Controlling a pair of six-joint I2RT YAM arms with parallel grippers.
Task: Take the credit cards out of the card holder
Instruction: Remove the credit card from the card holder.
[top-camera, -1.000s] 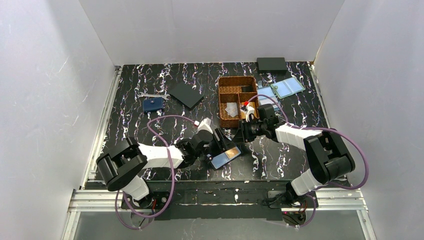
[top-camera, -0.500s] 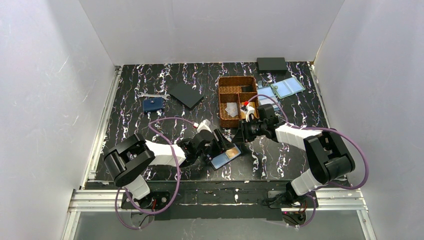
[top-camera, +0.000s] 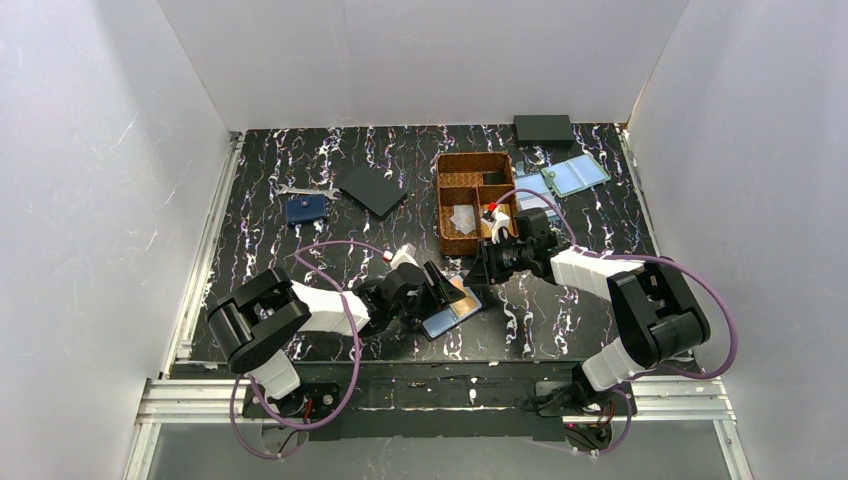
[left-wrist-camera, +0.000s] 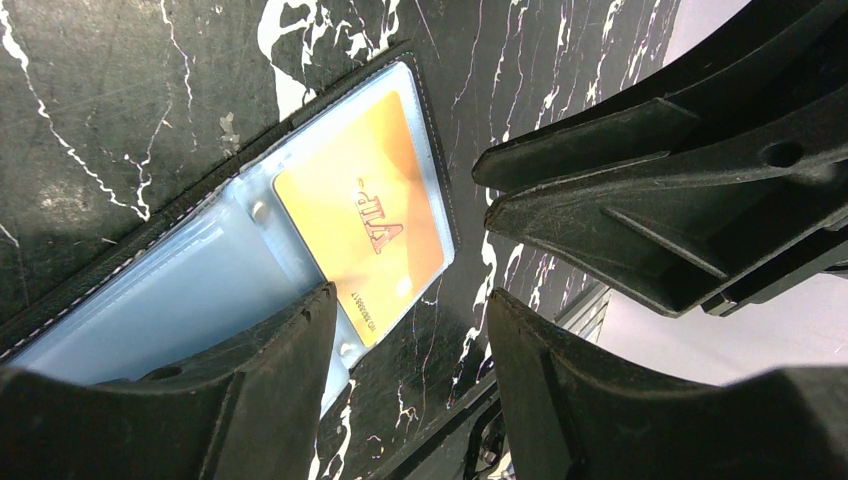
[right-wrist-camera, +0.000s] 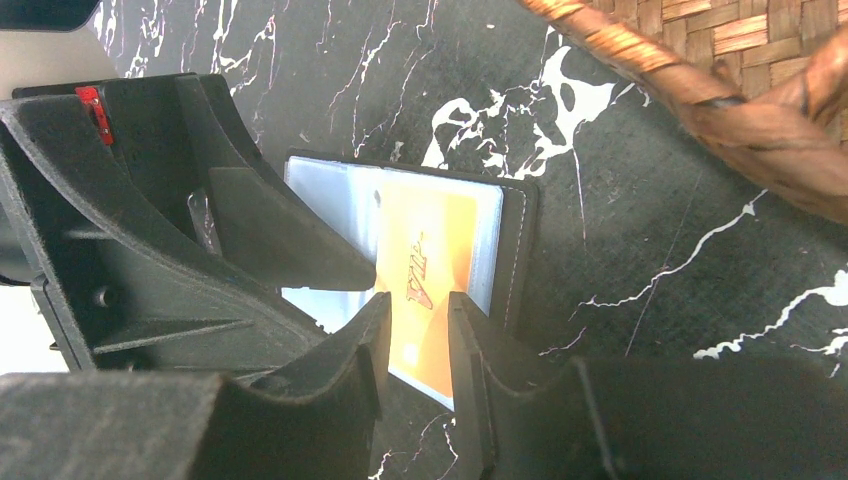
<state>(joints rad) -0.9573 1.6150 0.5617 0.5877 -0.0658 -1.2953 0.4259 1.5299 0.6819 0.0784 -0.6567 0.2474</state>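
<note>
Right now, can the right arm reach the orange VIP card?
Probably yes. The right gripper sits at the orange VIP card's edge with nothing between. The card looks tucked inside the card holder, so grabbing may be fiddly.

Robotics lab test cell, seen from above. Plain white panel walls (top-camera: 100, 200) box in a black table (top-camera: 280, 240) with white marbling. A left arm (top-camera: 320, 303) and right arm (top-camera: 600, 272) are mounted at its near edge on an aluminium rail frame (top-camera: 430, 402). Purple cables (top-camera: 335, 245) loop from the arms.

"VIP" on orange-gold card (left-wrist-camera: 360, 215)
</note>
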